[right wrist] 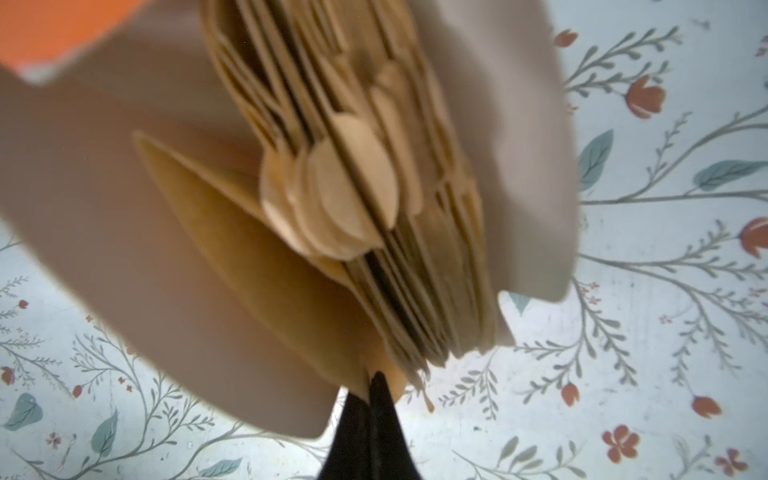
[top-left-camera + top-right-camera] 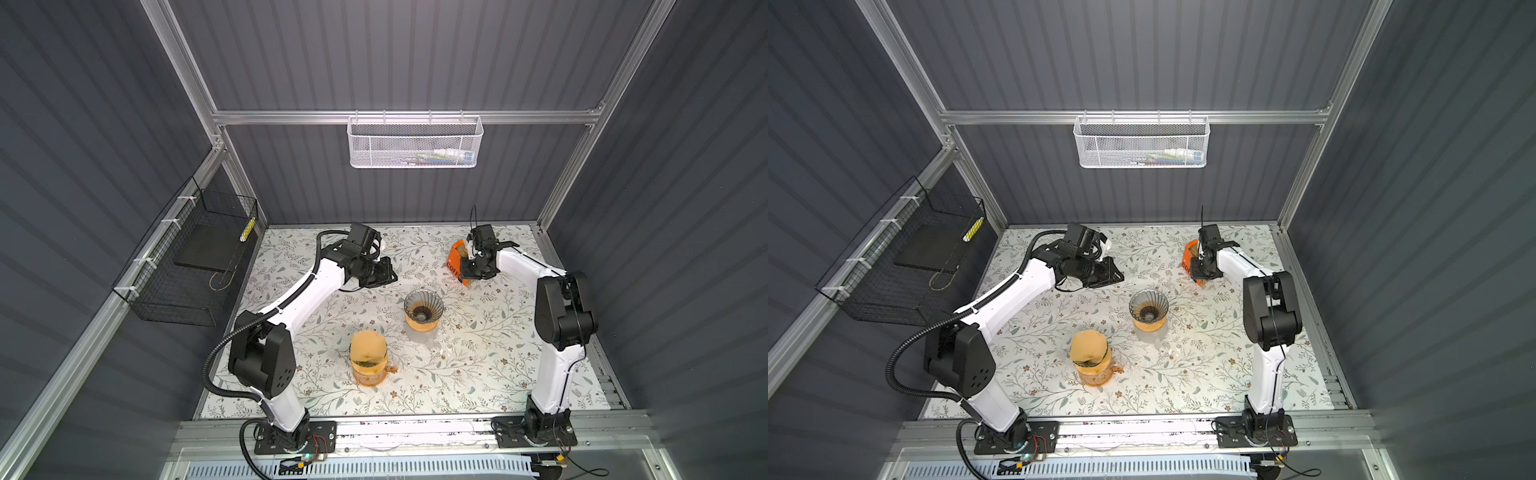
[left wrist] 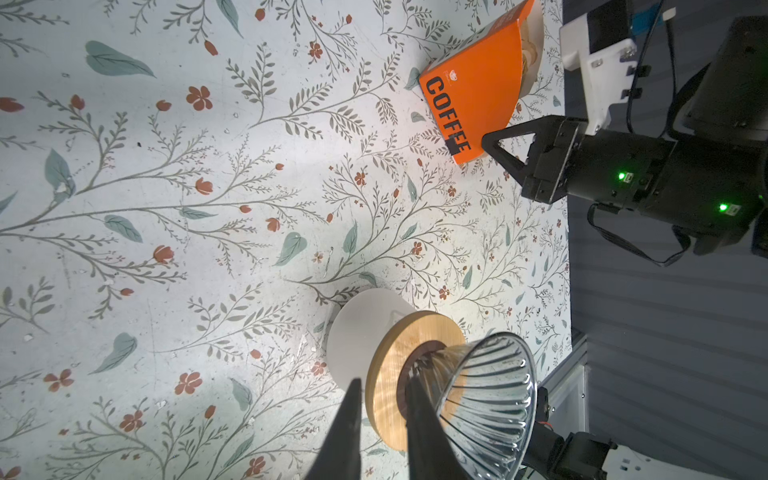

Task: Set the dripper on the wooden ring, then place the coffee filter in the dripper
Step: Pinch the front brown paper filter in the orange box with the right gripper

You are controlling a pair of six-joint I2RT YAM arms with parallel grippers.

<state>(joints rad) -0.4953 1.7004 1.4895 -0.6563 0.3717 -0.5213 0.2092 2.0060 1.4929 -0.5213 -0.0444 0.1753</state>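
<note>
right wrist view: the coffee filter (image 1: 266, 266) is outermost in the stack inside the orange box (image 1: 50, 25), its corner pinched in the closed right claw (image 1: 370, 395). it's gripped but not pulled out; the carry and drop are left. both top views miss that pinch but show the box at 1 o'clock of the dripper (image 2: 424, 307), which has no filter in it. the left claw (image 3: 382, 382) is at 10 o'clock, slightly open and empty.

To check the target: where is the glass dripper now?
In both top views the glass dripper stands near the middle of the table, the orange filter box behind it to the right, the amber jug in front to the left.
</note>
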